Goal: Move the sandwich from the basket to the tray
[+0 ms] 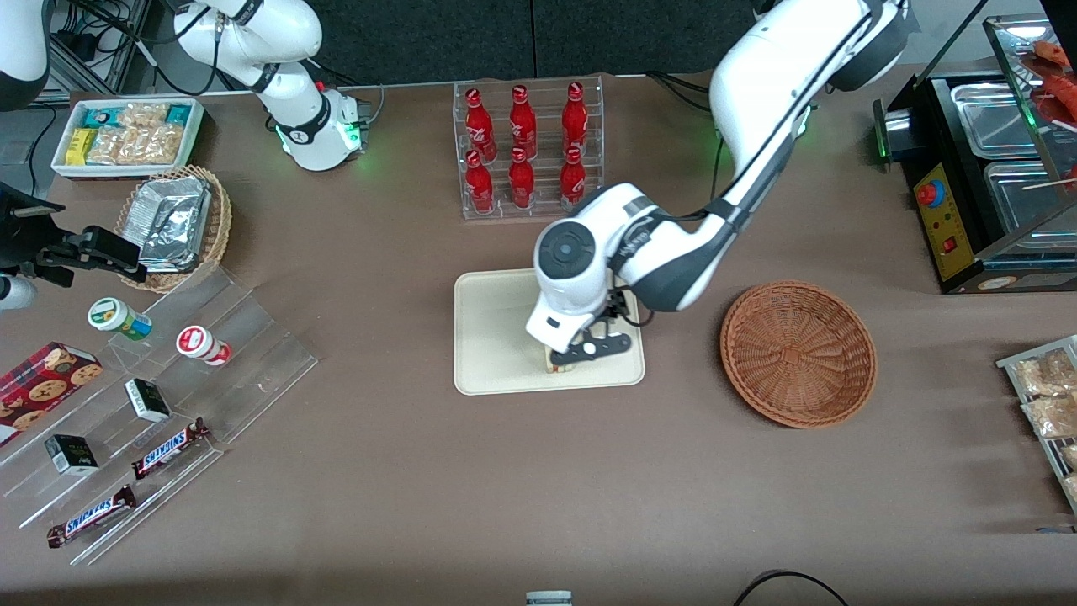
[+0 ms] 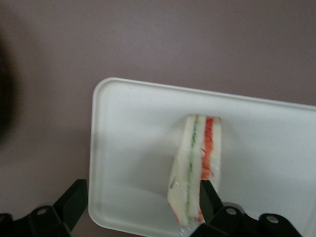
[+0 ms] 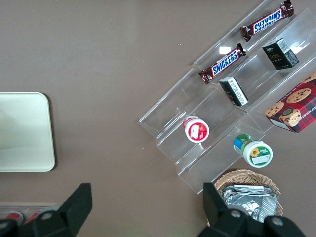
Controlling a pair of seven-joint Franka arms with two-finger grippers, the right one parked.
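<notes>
The sandwich (image 2: 197, 163) stands on its edge on the cream tray (image 2: 133, 143), its red and green filling layers showing. My left gripper (image 2: 142, 193) is well above the tray, open wide, and holds nothing. The sandwich stands just inside one finger (image 2: 208, 197); the other finger is well apart from it, at the tray's rim. In the front view the gripper (image 1: 582, 348) is over the tray (image 1: 496, 337), and a bit of the sandwich (image 1: 554, 363) shows under it. The reddish-brown basket (image 1: 798, 353) lies empty beside the tray, toward the working arm's end.
A clear rack of red bottles (image 1: 526, 147) stands farther from the camera than the tray. Clear stepped shelves (image 1: 160, 404) with snack bars and cups, a tan basket of foil packets (image 1: 177, 225) and a white snack box (image 1: 126, 135) lie toward the parked arm's end. A black food warmer (image 1: 993, 168) stands past the basket.
</notes>
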